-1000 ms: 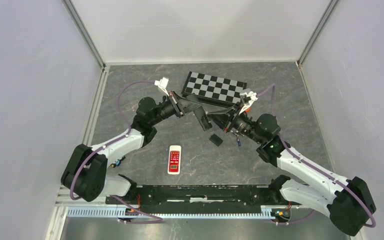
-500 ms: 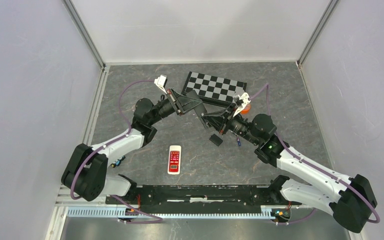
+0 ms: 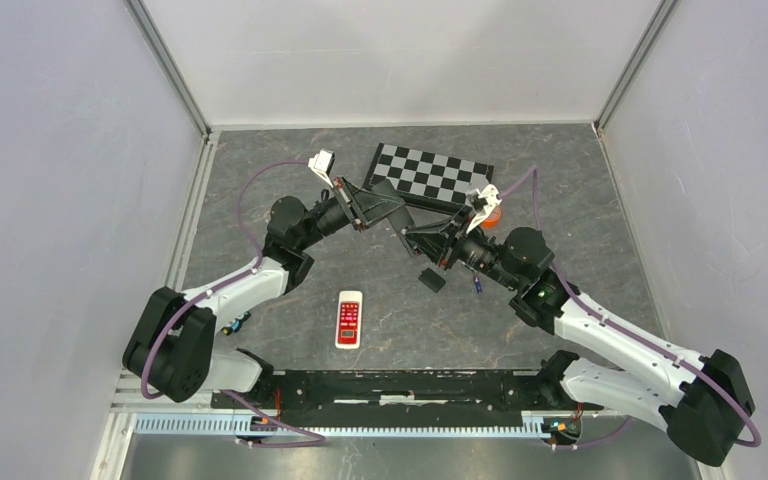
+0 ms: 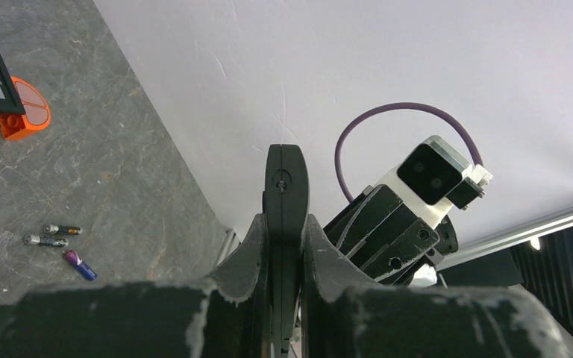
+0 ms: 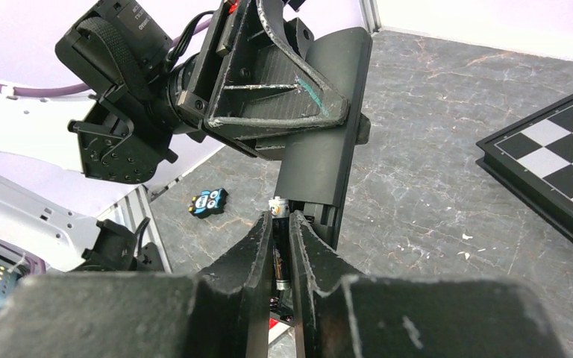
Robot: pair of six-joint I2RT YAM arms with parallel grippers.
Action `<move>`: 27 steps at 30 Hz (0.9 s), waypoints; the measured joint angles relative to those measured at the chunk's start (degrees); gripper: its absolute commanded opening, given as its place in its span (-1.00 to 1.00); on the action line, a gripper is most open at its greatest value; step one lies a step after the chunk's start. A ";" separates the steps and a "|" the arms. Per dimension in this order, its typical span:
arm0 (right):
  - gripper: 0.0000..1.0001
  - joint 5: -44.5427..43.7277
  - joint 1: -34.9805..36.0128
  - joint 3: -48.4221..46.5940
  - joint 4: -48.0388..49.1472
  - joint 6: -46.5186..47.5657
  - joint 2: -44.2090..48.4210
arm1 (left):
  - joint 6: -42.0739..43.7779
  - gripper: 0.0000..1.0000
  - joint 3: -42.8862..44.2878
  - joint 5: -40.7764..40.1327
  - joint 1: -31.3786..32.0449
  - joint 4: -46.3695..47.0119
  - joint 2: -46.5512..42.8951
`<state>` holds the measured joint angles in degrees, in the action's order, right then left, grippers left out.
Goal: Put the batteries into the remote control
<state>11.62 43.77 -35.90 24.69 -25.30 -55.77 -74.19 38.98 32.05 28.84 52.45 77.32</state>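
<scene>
- Left gripper clamps the remote.
- Right gripper pinches a battery against the remote, seemingly not seated.
- Three batteries lie on the table.

Right gripper — two scuffed black fingers rising from the bottom edge, nearly together. A slim battery is pinched upright between them, its silvery end poking just past the tips.

Directly beyond the tips: black remote control, long and flat. Its near end meets the battery's end; touching or just apart cannot be told.

Farther out from the tips: left gripper, clamped across the remote's body, triangular fingers scratched.

Left of the fingers, on the grey marbled table: small blue-and-black figure.

Far right of the fingers — checkered board, one corner in view.
</scene>
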 measured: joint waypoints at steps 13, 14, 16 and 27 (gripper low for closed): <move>-0.63 -2.64 0.00 0.02 -0.02 -7.74 0.02 | -2.05 -0.96 0.00 -1.84 0.00 0.00 0.11; -0.60 -2.86 0.00 0.02 -0.15 -8.17 0.02 | -2.08 -0.96 0.00 -1.95 0.00 0.00 0.20; -0.55 -3.19 0.00 0.02 -0.44 -9.20 0.02 | -2.10 -0.96 0.00 -1.99 0.00 0.00 0.37; -0.16 -5.31 0.02 -0.07 -3.67 -10.91 2.47 | -1.95 -0.96 0.00 -2.64 0.00 -0.13 0.74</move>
<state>6.31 43.79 -35.97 21.02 -36.21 -53.30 -76.14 38.98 29.41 28.84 52.31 78.06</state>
